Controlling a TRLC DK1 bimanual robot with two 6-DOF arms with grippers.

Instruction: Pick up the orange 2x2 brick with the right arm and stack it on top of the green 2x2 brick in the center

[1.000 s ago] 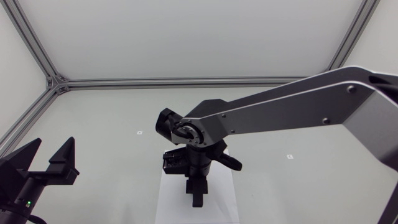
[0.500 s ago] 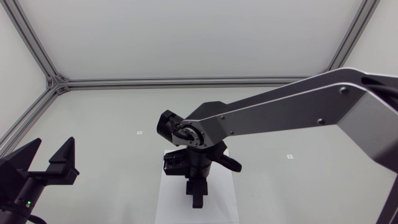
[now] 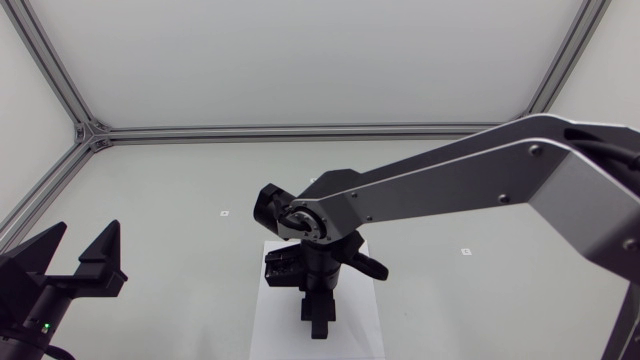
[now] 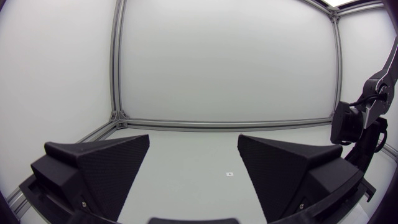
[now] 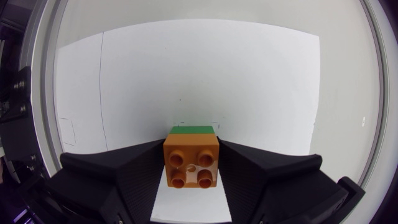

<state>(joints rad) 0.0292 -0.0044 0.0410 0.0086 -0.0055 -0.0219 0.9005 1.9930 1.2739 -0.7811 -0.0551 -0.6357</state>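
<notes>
- The bench point(image 3: 150, 200) is a pale grey surface that fills most of the head view. Aluminium rails point(image 3: 300, 130) run along its far edge and down both sides.
- A white sheet point(image 3: 272, 320) lies on the bench at the lower centre of the frame. Two small marks point(image 3: 225, 213) sit on the bare surface, one left of centre and one right.
- The right arm point(image 3: 480, 175) comes in from the right edge. It stretches as a long silver-grey link across to the middle, where its black wrist turns down over the white sheet.
- The right pincer point(image 3: 318, 322) points down at the sheet, and the head view cannot see past it to the bricks.
- The left pincer point(image 3: 82, 232) sits at the lower left of the frame, well apart from the sheet. Its two wedge fingers are spread wide with nothing between them.
- In the right wrist view the orange 2x2 brick point(image 5: 191, 160) sits between the right pincer's fingers, which press on it from both sides. Its four studs face the camera.
- A strip of the green 2x2 brick point(image 5: 192, 130) shows just ahead of the orange one, over the white sheet. Whether the two touch cannot be told.
</notes>
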